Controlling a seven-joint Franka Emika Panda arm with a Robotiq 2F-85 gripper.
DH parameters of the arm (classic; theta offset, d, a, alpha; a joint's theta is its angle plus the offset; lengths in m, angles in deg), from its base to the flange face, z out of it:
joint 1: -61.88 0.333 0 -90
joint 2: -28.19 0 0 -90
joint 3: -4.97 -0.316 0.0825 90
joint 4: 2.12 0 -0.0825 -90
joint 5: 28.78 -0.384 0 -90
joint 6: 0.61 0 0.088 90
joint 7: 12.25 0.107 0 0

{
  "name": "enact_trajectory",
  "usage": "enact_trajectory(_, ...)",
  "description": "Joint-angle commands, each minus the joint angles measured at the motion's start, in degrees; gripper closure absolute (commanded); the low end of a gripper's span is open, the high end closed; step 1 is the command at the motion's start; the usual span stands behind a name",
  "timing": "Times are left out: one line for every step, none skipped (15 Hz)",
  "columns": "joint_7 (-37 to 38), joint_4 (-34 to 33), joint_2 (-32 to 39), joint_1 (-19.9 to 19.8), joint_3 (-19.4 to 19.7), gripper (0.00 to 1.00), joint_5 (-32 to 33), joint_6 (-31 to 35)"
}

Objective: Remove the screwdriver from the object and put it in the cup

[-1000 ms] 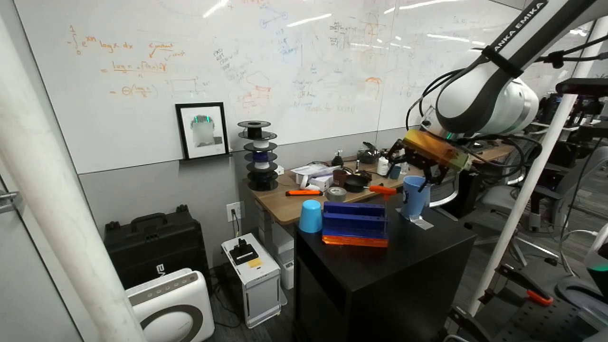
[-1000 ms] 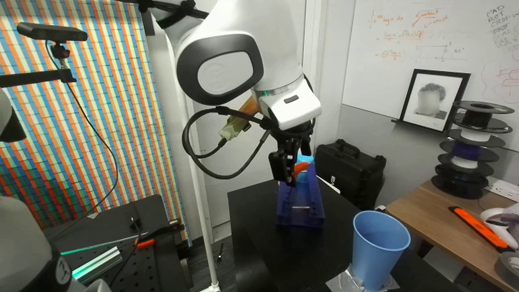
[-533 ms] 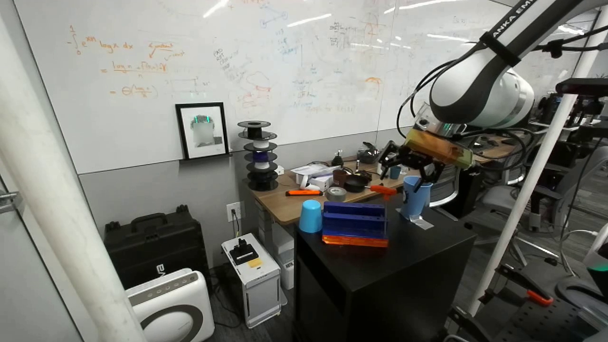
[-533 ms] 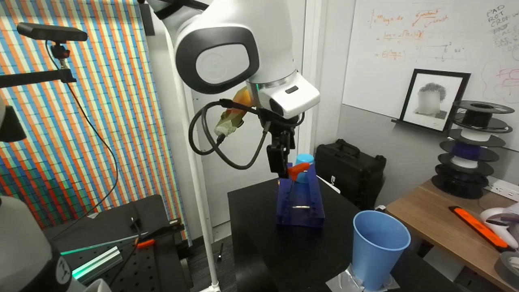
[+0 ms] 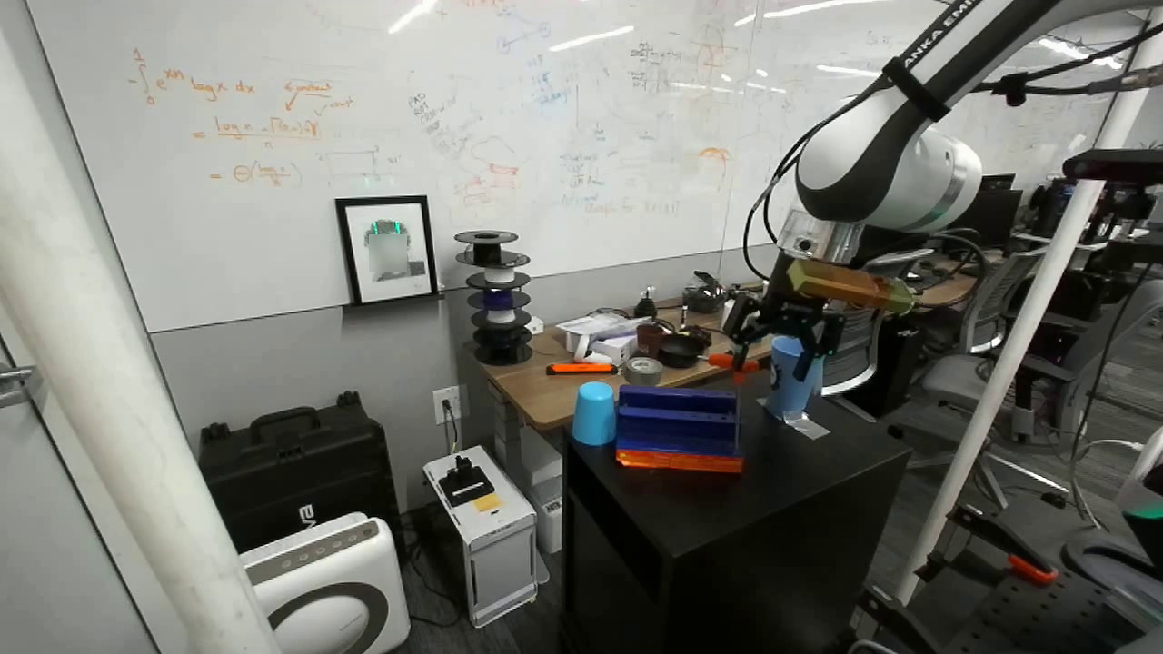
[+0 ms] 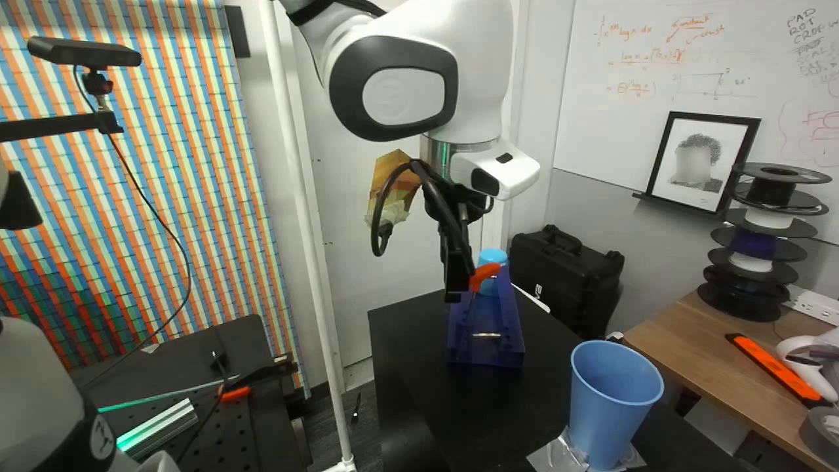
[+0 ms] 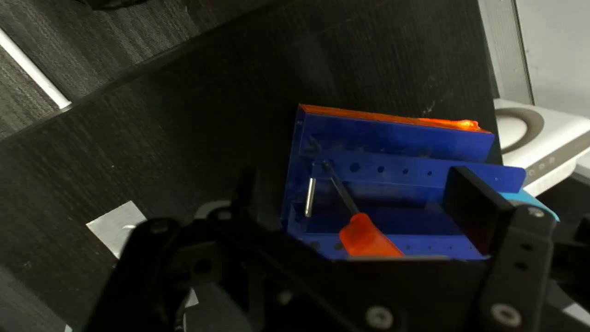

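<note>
The screwdriver, with an orange handle [image 5: 732,362] and thin metal shaft, stands in a hole at one end of the blue rack [image 5: 680,420]. It also shows in an exterior view [image 6: 486,271]. My gripper [image 5: 773,365] is open and points down at the handle. In the wrist view the handle [image 7: 366,237] lies between the spread fingers [image 7: 357,203], and its upper end is hidden by the gripper body. Nothing is held. The tall medium-blue cup [image 6: 609,406] stands upright on the black cabinet, beyond the rack's screwdriver end; I cannot make it out in the wrist view.
A light-blue cup [image 5: 594,414] stands upside down at the rack's far end. A metal pin [image 7: 310,197] crosses the rack near the shaft. Tape [image 7: 116,226] lies at the blue cup's base. The black cabinet's [image 5: 690,536] edges are close by. A wooden desk [image 5: 536,381] adjoins it.
My gripper has swung from tilted to more upright and come lower, its fingers now at handle height. It stays open. The screwdriver, rack and cups have not moved.
</note>
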Motion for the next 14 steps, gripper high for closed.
enact_trajectory(-1.9,-5.0,3.9,-1.5,0.9,0.0,7.3,-4.5)
enact_trajectory(-1.0,-5.9,5.1,-1.7,1.0,0.0,10.3,-3.6)
enact_trajectory(-1.0,-6.9,6.2,-1.8,1.1,0.0,12.0,-3.3)
enact_trajectory(-0.9,-8.1,7.6,-1.7,1.2,0.0,13.6,-2.7)
enact_trajectory(-1.1,-9.1,8.8,-1.6,1.2,0.2,14.4,-2.3)
enact_trajectory(-1.7,-10.2,10.0,-1.3,1.1,0.27,14.9,-2.0)
enact_trajectory(-1.9,-11.2,11.1,-1.1,1.1,0.34,15.1,-1.7)
enact_trajectory(-2.1,-12.1,12.1,-0.8,1.0,0.44,15.4,-1.4)
enact_trajectory(-2.7,-13.1,13.1,-0.6,0.8,0.51,15.3,-1.3)
enact_trajectory(-3.0,-13.9,13.9,-0.3,0.8,0.6,15.4,-1.2)
enact_trajectory(-3.3,-14.6,14.7,0.0,0.7,0.66,15.7,-1.0)
enact_trajectory(-3.9,-15.3,15.4,0.2,0.7,0.75,15.7,-0.9)
enact_trajectory(-4.6,-16.0,15.9,0.3,0.6,0.82,15.1,-1.3)
enact_trajectory(-4.7,-16.2,15.9,0.5,0.6,0.86,15.1,-1.3)
